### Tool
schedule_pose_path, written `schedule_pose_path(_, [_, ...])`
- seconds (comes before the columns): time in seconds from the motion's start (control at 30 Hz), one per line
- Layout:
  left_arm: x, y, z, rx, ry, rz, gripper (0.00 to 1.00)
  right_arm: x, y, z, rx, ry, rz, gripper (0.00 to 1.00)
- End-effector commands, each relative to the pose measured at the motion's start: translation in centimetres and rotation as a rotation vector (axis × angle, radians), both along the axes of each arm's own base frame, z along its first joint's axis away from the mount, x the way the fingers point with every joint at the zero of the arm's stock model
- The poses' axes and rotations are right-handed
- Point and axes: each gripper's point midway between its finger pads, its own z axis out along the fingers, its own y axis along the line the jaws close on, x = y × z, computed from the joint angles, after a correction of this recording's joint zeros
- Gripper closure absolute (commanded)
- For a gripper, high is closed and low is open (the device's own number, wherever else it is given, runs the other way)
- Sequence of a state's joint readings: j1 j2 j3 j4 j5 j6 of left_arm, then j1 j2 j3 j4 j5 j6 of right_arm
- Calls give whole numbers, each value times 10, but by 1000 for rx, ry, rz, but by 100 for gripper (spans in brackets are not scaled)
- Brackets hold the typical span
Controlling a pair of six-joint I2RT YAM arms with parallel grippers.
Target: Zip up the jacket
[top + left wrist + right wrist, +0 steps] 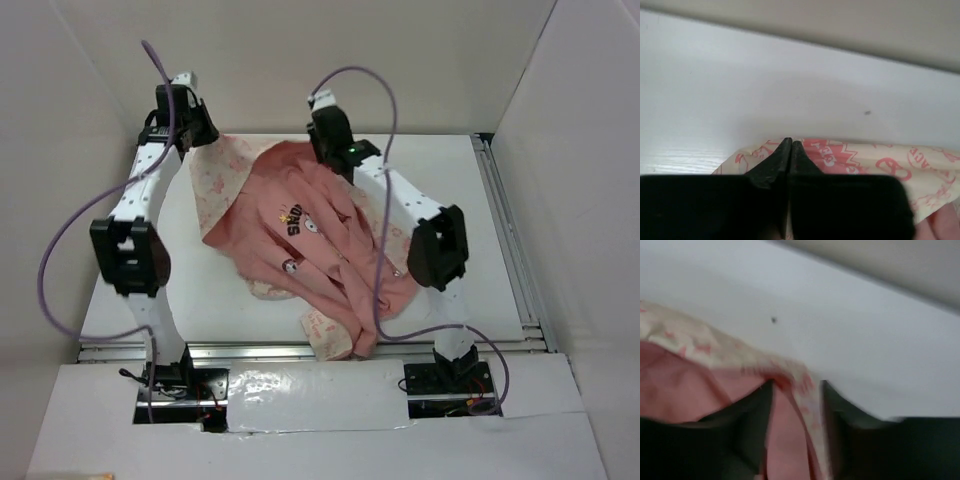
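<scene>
The jacket [300, 230] lies crumpled across the table, mostly salmon-pink lining up, with cream patterned fabric at its far left and near edge. No zipper can be made out. My left gripper [200, 135] is at the jacket's far left corner. In the left wrist view it [790, 141] is pressed shut over the cream patterned fabric [865, 155], with a thin strip of fabric between the fingers. My right gripper [322, 150] is at the jacket's far middle edge. In the blurred right wrist view it [797, 385] has a fold of pink lining and cream edge [680, 385] filling the gap between its fingers.
The white table [480, 200] is boxed in by pale walls at the back and on both sides. A metal rail [510, 240] runs along its right edge. Purple cables [385, 120] loop over both arms. The right arm's elbow [437, 248] hangs over the jacket's right side.
</scene>
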State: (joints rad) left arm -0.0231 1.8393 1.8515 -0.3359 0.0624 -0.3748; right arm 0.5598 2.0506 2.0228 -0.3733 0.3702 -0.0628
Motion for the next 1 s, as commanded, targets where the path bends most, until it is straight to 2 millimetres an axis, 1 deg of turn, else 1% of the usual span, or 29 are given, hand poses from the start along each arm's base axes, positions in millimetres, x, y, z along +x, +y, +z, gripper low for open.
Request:
schedule_pose_path(0.0, [18, 38, 11, -17, 33, 113, 54, -3, -15, 7, 28, 27, -163, 47])
schedule_pose_path(0.03, [19, 37, 2, -34, 77, 105, 33, -6, -19, -10, 21, 55, -177, 1])
schedule_pose_path(0.07, [25, 37, 6, -42, 68, 88, 1, -16, -26, 6, 63, 23, -183, 0])
schedule_pose_path(0.1, [24, 34, 5, -67, 81, 73, 1, -18, -25, 14, 120, -8, -169, 0])
schedule_pose_path(0.13, [18, 30, 2, -74, 89, 60, 1, -40, -32, 5, 167, 23, -146, 0])
schedule_pose_path(0.17, [13, 26, 3, -83, 80, 42, 1, -49, -36, 7, 207, 23, -133, 0])
schedule_pose_path(0.2, [7, 19, 0, -96, 80, 8, 1, -56, -39, 10, 253, 15, -121, 0])
schedule_pose_path(0.23, [-6, 11, -4, -107, 70, -22, 1, -77, -48, 0, 288, 55, -86, 0])
schedule_pose_path(0.27, [-15, 3, -5, -115, 63, -57, 1, -86, -51, -4, 349, 78, -89, 0])
schedule_pose_path(0.3, [-25, -5, -12, -129, 74, -92, 1, -99, -56, -31, 357, 137, -84, 0])
schedule_pose_path(0.33, [-51, -21, -24, -164, 110, -163, 1, -113, -57, -21, 409, 142, -41, 0])
schedule_pose_path(0.37, [-63, -34, -30, -181, 121, -202, 1, -120, -61, -28, 437, 163, -57, 0])
schedule_pose_path(0.4, [-90, -53, -49, -214, 169, -246, 1, -137, -72, -43, 433, 188, -84, 0])
schedule_pose_path(0.43, [-99, -71, -51, -222, 141, -296, 1, -149, -83, -68, 431, 234, -133, 0])
schedule_pose_path(0.47, [-111, -82, -56, -230, 133, -338, 1, -159, -90, -62, 452, 208, -148, 0])
schedule_pose_path(0.5, [-135, -92, -71, -250, 157, -373, 1, -165, -95, -66, 458, 206, -166, 0])
schedule_pose_path(0.53, [-147, -105, -74, -262, 152, -410, 1, -170, -100, -71, 470, 207, -188, 0])
schedule_pose_path(0.57, [-167, -110, -86, -272, 177, -425, 1, -184, -107, -77, 500, 208, -209, 0])
schedule_pose_path(0.6, [-175, -115, -90, -272, 187, -413, 1, -189, -109, -80, 508, 212, -215, 0])
schedule_pose_path(0.63, [-185, -115, -99, -280, 217, -391, 1, -199, -115, -95, 502, 235, -227, 0])
schedule_pose_path(0.67, [-198, -112, -120, -280, 267, -359, 1, -207, -117, -88, 533, 214, -227, 0])
schedule_pose_path(0.7, [-204, -105, -120, -265, 262, -303, 1, -211, -118, -91, 540, 213, -227, 0])
schedule_pose_path(0.73, [-213, -102, -131, -287, 310, -260, 1, -216, -123, -95, 547, 210, -243, 0])
schedule_pose_path(0.77, [-224, -97, -141, -287, 334, -230, 1, -217, -124, -97, 561, 213, -256, 0])
schedule_pose_path(0.8, [-229, -94, -147, -288, 356, -207, 1, -218, -126, -100, 561, 219, -269, 0])
schedule_pose_path(0.87, [-240, -86, -165, -286, 405, -151, 1, -218, -132, -112, 545, 253, -325, 0])
schedule_pose_path(0.9, [-241, -83, -170, -288, 417, -132, 1, -217, -132, -114, 544, 268, -337, 0])
schedule_pose_path(0.93, [-242, -82, -177, -282, 435, -123, 1, -214, -132, -123, 527, 291, -353, 0])
schedule_pose_path(0.97, [-242, -82, -179, -282, 449, -125, 1, -212, -134, -127, 525, 302, -373, 0])
